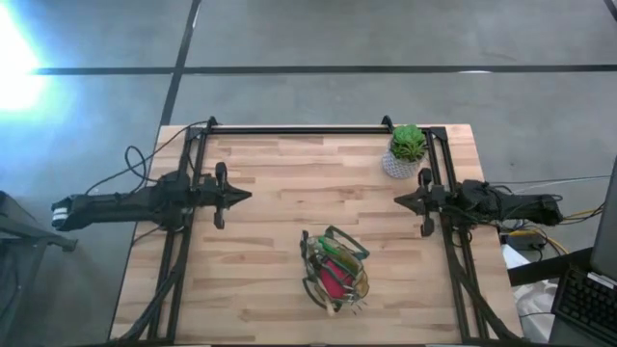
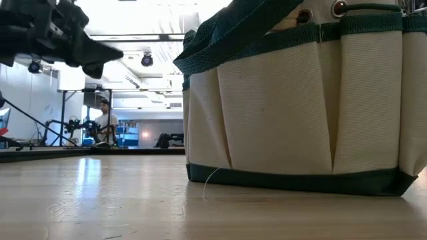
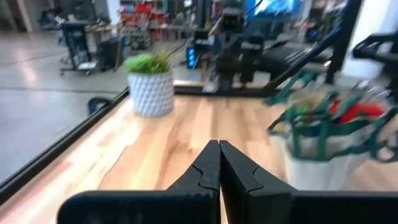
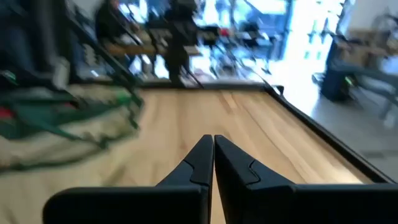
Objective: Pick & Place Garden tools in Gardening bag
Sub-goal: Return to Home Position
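Note:
The gardening bag (image 1: pixel 335 271) stands on its base near the table's near edge, a whitish fabric tote with dark green trim and straps. Tools stick out of its mouth, among them a red item (image 1: pixel 333 270). It fills much of the right side of the low view (image 2: pixel 300 100) and shows in the left wrist view (image 3: pixel 329 134) and the right wrist view (image 4: pixel 62 124). My left gripper (image 1: pixel 249 196) is shut and empty at the table's left side, above the wood. My right gripper (image 1: pixel 397 200) is shut and empty at the right side. Both point toward the table's middle.
A green plant in a whitish pot (image 1: pixel 406 151) stands at the far right corner, close to my right arm. A black frame (image 1: pixel 289 129) runs along the table's far edge and sides. A person (image 2: pixel 103 120) stands in the room beyond the table.

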### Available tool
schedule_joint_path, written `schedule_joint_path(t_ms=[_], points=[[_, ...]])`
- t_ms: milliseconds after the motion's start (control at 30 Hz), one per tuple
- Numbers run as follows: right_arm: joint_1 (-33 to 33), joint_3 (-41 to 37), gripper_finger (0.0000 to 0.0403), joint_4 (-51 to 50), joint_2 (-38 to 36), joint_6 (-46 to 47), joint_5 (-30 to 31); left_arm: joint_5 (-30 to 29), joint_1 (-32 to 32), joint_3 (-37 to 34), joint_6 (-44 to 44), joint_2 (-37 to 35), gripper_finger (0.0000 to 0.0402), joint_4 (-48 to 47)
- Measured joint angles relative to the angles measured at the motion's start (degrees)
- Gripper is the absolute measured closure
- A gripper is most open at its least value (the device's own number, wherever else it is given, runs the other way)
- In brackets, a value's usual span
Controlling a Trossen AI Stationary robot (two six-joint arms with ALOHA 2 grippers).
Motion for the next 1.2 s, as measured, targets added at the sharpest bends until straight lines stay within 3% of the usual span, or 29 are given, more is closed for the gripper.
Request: schedule_joint_path(t_ms=[233, 500, 933, 1200], points=[[-6.2, -1.0, 0.0394, -4.8, -0.1, -1.4, 0.5, -0.6, 4.6, -0.8, 3.0, 0.0, 0.0399, -5.9], [-6.7, -1.1, 0.0394, -4.8, 1.0, -2.7, 10.7, -3.5, 4.7, -3.3, 3.1, 0.1, 0.0388, -6.2], [-6.7, -1.1, 0.0394, -4.8, 0.9, -1.5, 10.8, -3.6, 4.7, -10.0, 3.1, 0.1, 0.0388, -6.0], [-6.7, -1.1, 0.0394, -4.8, 0.9, -1.5, 10.8, -3.9, 4.7, -9.9, 3.1, 0.9, 0.0388, -6.7]])
